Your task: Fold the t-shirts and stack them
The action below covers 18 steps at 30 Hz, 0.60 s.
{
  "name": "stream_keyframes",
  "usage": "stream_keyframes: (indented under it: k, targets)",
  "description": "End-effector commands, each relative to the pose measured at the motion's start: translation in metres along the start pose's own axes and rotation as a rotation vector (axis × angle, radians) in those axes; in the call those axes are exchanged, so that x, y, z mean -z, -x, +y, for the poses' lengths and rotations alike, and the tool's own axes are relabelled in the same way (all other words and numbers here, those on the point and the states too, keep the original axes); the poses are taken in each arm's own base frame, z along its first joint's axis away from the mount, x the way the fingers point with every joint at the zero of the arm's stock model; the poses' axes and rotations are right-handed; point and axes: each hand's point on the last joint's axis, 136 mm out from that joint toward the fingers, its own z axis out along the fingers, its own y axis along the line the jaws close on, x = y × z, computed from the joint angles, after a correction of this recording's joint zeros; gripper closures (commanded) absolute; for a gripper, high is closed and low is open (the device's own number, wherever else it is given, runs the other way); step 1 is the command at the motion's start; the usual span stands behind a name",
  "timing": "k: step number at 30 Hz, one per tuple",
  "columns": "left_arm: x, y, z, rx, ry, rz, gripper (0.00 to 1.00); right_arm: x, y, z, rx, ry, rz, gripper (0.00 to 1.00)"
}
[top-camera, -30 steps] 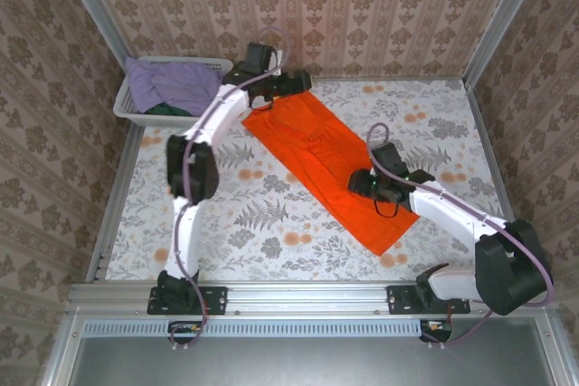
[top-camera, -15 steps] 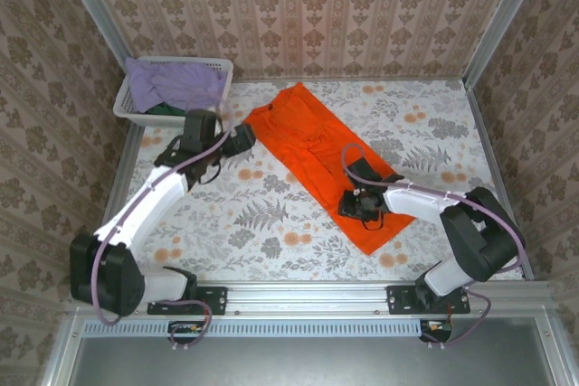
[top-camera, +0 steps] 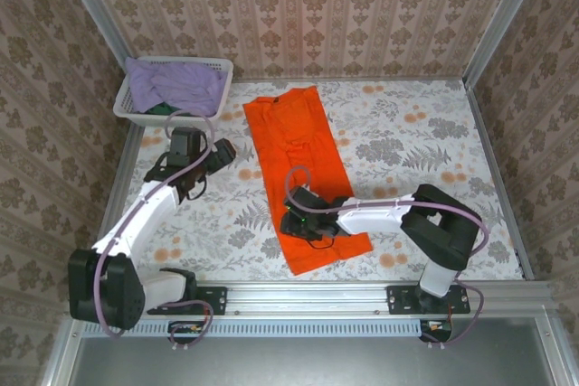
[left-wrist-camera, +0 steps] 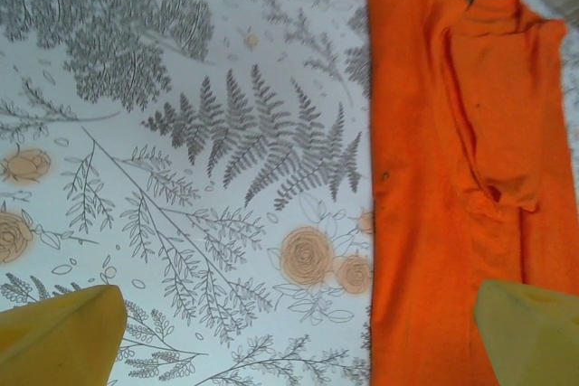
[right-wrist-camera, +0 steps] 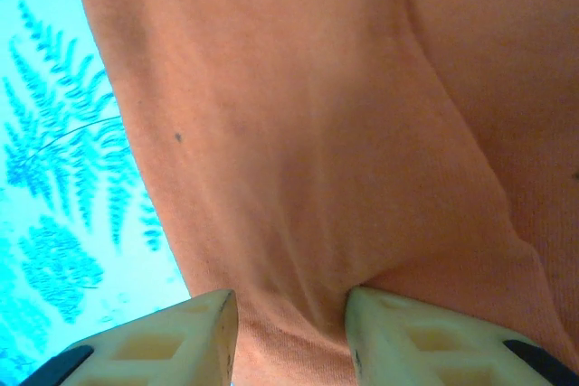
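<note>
Basket [top-camera: 131, 113]: far left at the back, and I see a lavender shirt [top-camera: 176, 83] in it.
Left gripper [top-camera: 220, 153]: my fingers are wide open, holding nothing.
Orange shirt [top-camera: 298, 142]: flat on the table's [top-camera: 434, 133] middle.
Right gripper [top-camera: 303, 217]: my fingers are partly open on the orange shirt's near end.

— Overhead view: bright, even light, sharp, only soft shadows beside the white robot arms [top-camera: 145, 210].
— Right wrist view is off-colour: floral-print tabletop [right-wrist-camera: 45, 178] reads cyan, bright orange cloth t-shirt [right-wrist-camera: 317, 133] looks dull salmon; pale fingertips [right-wrist-camera: 154, 336] at the bottom perhaps slightly blurred.
</note>
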Motion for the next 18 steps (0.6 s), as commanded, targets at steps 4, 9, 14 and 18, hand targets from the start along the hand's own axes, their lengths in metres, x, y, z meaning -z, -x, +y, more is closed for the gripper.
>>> stream_keyframes:
  k: [4,9,14,18]
  targets:
    - [-0.031,-0.003,-0.013,-0.011,-0.031,0.105,0.02,-0.03,-0.019,0.004,-0.079,-0.089,0.038,0.53]
    - [-0.068,-0.016,-0.041,-0.078,-0.087,0.235,0.07,-0.011,-0.005,0.027,0.014,-0.076,-0.014,0.43]
    - [-0.104,-0.019,-0.075,-0.196,-0.074,0.307,0.11,0.025,0.007,0.04,0.115,-0.039,-0.076,0.41]
    - [-0.142,-0.017,-0.094,-0.248,-0.047,0.356,0.17,0.055,0.019,0.04,0.158,-0.007,-0.122,0.41]
